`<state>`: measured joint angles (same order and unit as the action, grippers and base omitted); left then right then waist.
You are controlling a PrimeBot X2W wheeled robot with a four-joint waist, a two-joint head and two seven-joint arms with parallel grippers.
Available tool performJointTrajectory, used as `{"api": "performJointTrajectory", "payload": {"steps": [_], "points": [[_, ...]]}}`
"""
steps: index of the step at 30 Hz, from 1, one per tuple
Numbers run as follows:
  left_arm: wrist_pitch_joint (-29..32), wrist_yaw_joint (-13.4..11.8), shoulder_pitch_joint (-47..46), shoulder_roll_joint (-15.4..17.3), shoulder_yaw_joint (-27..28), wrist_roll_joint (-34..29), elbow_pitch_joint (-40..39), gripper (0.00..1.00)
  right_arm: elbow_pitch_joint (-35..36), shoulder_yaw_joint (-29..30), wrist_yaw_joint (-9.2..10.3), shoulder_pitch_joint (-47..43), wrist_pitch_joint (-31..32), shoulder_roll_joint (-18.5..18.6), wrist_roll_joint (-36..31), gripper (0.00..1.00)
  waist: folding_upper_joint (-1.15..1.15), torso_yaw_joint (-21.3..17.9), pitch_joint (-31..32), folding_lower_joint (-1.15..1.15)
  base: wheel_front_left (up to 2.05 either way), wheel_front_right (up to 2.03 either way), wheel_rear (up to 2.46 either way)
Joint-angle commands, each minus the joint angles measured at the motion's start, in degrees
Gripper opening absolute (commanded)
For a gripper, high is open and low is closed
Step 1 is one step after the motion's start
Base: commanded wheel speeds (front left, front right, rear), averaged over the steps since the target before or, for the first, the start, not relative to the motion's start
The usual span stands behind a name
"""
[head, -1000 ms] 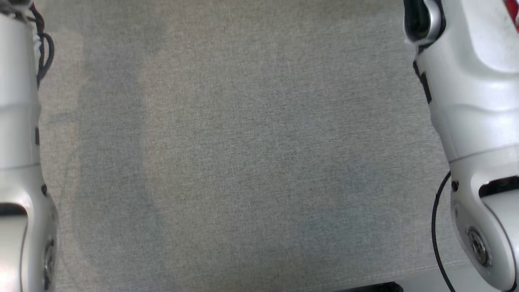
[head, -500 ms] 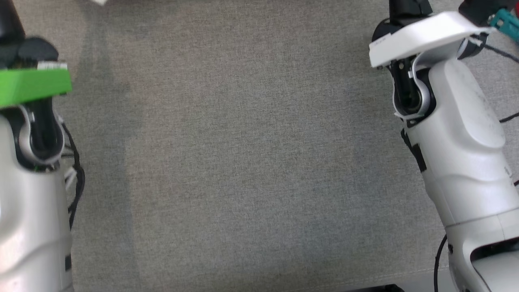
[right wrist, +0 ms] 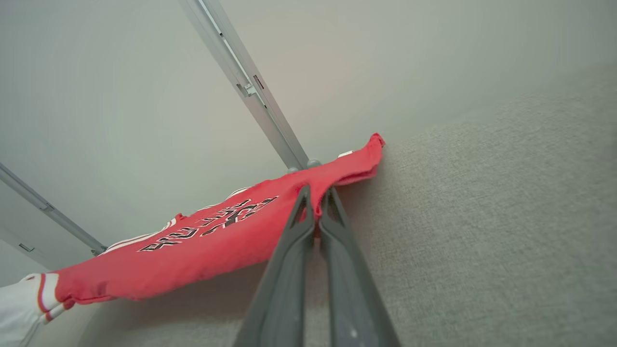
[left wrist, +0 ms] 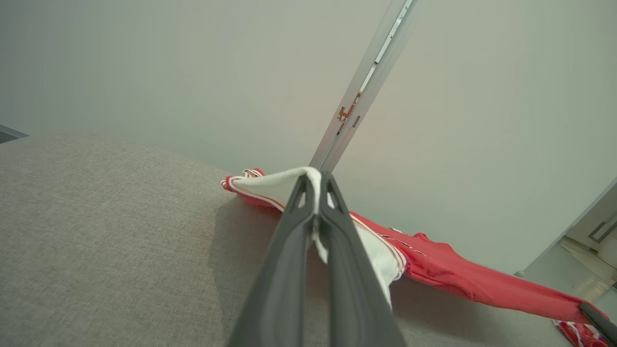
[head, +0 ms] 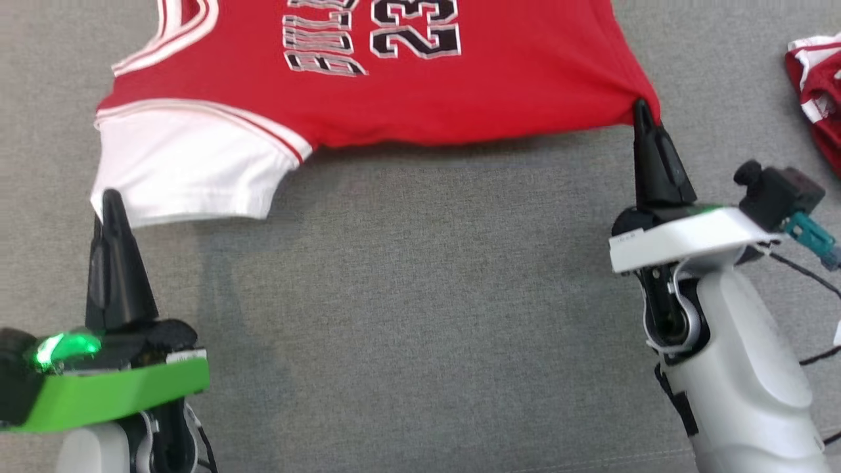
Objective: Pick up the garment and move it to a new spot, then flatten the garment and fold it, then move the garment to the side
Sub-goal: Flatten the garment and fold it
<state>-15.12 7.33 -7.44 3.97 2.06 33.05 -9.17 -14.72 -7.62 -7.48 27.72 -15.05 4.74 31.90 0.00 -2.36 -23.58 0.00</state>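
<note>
Garment (head: 427,98) taut between left hand (head: 109,197) and right hand (head: 640,108), each tight on a corner.

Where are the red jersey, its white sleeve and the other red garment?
red jersey (head: 407,98): head view, red cloth below the number.
white sleeve (head: 187,171): head view, middle of the white cloth.
other red garment (head: 826,98): head view, crumpled red cloth.

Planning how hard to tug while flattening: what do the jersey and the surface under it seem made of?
The jersey looks like a thin, soft knit, matte, perhaps cotton or polyester; it sags and puckers where the left gripper and right gripper pinch it. The surface looks like grey woven upholstery-like cloth, matte, with a fine heathered weave showing.
</note>
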Motion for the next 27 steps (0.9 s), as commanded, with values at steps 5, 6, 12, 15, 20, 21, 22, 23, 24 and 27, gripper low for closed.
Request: {"api": "performJointTrajectory", "payload": {"steps": [5,6,12,15,20,21,22,23,24,27], "points": [[0.0,0.19,7.1,-0.75,-1.55,1.22,-4.01,0.0,4.53,2.69,-0.02,-9.1,-0.16,-0.28,1.45,0.0,0.0,2.14,8.97,0.0,0.0,0.0,0.0],[0.01,0.19,8.04,-0.87,-2.01,1.34,-4.6,0.0,5.47,3.14,-0.02,-10.66,-0.16,-0.34,1.52,0.0,0.0,2.31,10.02,0.0,0.0,0.0,0.0],[0.01,0.18,14.05,-0.97,-4.7,0.48,-7.86,0.0,9.63,2.88,-0.02,-19.18,-0.15,-0.72,1.69,0.0,0.0,1.9,15.03,0.0,0.0,0.0,0.0],[0.01,0.18,16.99,-0.97,-5.57,0.24,-9.86,0.0,11.52,2.26,-0.02,-22.74,-0.16,-0.7,1.69,0.0,0.0,1.63,16.98,0.0,0.0,0.0,0.0],[0.01,0.18,21.86,-1.0,-6.56,-0.75,-14.46,0.0,16.22,2.01,-0.02,-28.1,-0.15,0.26,1.82,0.0,0.0,1.44,18.83,0.0,0.0,0.0,0.0],[0.01,0.18,23.01,-1.0,-6.74,-1.04,-15.52,0.0,17.4,2.18,-0.02,-29.37,-0.15,0.58,1.69,0.0,0.0,1.49,19.05,0.0,0.0,0.0,0.0],[0.01,0.19,23.88,-1.01,-6.85,-1.1,-16.3,0.0,18.22,2.28,-0.02,-30.43,-0.15,0.93,1.43,0.0,0.0,1.52,19.18,0.0,0.0,0.0,0.0],[0.01,0.17,24.95,-1.01,-7.01,-1.43,-17.07,0.0,19.03,2.41,-0.02,-31.61,-0.11,1.28,1.35,0.0,0.0,1.58,19.25,0.0,0.0,0.0,0.0],[0.01,0.13,25.73,-0.94,-7.13,-1.58,-17.58,0.0,19.6,2.41,-0.02,-32.6,0.33,1.47,1.32,0.0,0.0,1.63,19.27,0.0,0.0,0.0,0.0],[0.25,-0.31,27.89,-0.92,-7.18,-1.2,-17.73,0.0,21.05,1.97,-0.02,-35.61,1.87,1.66,1.56,0.0,0.0,1.75,18.98,0.0,0.0,0.0,0.0]]}}
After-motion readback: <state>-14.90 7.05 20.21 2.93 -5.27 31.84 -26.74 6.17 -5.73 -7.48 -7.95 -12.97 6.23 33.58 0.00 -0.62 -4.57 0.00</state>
